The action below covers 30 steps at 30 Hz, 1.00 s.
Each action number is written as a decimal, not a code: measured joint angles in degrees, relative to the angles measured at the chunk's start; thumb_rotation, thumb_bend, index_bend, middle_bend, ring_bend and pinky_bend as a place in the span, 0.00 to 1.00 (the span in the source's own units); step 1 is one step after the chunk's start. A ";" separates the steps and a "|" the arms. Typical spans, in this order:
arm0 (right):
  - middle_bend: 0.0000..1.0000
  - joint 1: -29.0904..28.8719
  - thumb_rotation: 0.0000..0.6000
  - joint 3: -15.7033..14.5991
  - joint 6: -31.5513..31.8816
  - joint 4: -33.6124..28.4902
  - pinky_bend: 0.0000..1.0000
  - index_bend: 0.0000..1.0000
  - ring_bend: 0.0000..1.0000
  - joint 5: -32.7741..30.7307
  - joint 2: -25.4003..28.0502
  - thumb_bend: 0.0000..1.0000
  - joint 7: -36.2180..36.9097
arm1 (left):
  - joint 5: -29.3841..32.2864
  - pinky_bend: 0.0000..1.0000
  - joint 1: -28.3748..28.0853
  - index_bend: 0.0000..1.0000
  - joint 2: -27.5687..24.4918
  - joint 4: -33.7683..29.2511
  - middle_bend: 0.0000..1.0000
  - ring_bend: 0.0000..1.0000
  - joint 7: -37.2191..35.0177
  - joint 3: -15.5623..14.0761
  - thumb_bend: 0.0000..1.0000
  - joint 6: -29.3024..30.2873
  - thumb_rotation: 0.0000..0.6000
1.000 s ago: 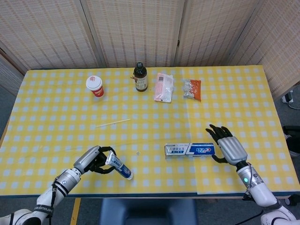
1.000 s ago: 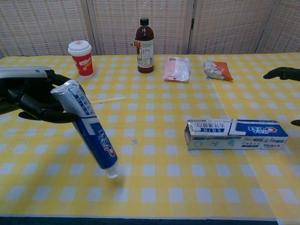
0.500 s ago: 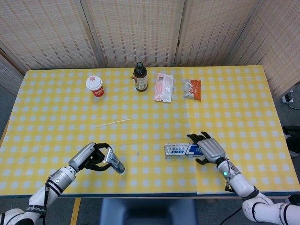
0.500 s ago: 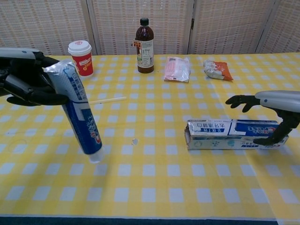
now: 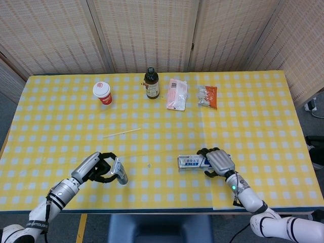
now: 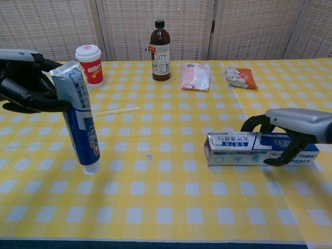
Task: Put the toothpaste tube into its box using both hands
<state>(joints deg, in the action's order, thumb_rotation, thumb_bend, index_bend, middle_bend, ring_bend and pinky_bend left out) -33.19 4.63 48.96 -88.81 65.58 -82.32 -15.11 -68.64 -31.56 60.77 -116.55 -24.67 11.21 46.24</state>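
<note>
My left robot hand (image 6: 26,78) grips the toothpaste tube (image 6: 77,122) by its flat crimped end, and I have swung it more upright than half a second ago: it now hangs almost vertical, cap down, clear of the counter (image 6: 166,207) at the near left. My right robot hand (image 6: 293,129) has slid further left along the box (image 6: 244,149) and now arches over its right half, fingers curled down on both long sides; I cannot tell whether they actually clamp it. The box has not moved: it lies flat on the counter, its open end facing left, well apart from the tube. In the head view the same robot hand (image 5: 217,161) covers the box (image 5: 191,162) more than before.
</note>
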 measured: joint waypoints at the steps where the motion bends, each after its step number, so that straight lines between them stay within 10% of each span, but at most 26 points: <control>1: 0.30 0.06 1.00 -0.04 0.36 0.30 0.29 0.31 0.34 0.29 -0.39 0.32 0.22 | 0.01 1.00 0.01 1.00 -0.03 0.04 1.00 1.00 -0.03 -0.05 0.57 0.08 1.00; 16: 0.45 1.12 1.00 0.32 4.25 3.17 0.45 0.52 0.49 3.92 -3.28 0.32 6.07 | 0.28 1.00 0.42 1.00 0.40 0.24 1.00 1.00 -2.75 0.79 0.56 2.39 1.00; 30: 0.46 3.16 1.00 2.84 10.72 4.91 0.46 0.52 0.50 12.78 -5.35 0.32 31.08 | 6.38 1.00 -0.52 1.00 0.98 -1.84 1.00 1.00 -7.63 7.26 0.57 5.93 1.00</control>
<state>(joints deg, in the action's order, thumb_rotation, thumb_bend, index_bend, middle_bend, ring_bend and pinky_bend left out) -30.02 7.47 59.68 -83.90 78.36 -87.66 15.97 -62.25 -32.07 61.75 -118.39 -32.29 18.46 52.17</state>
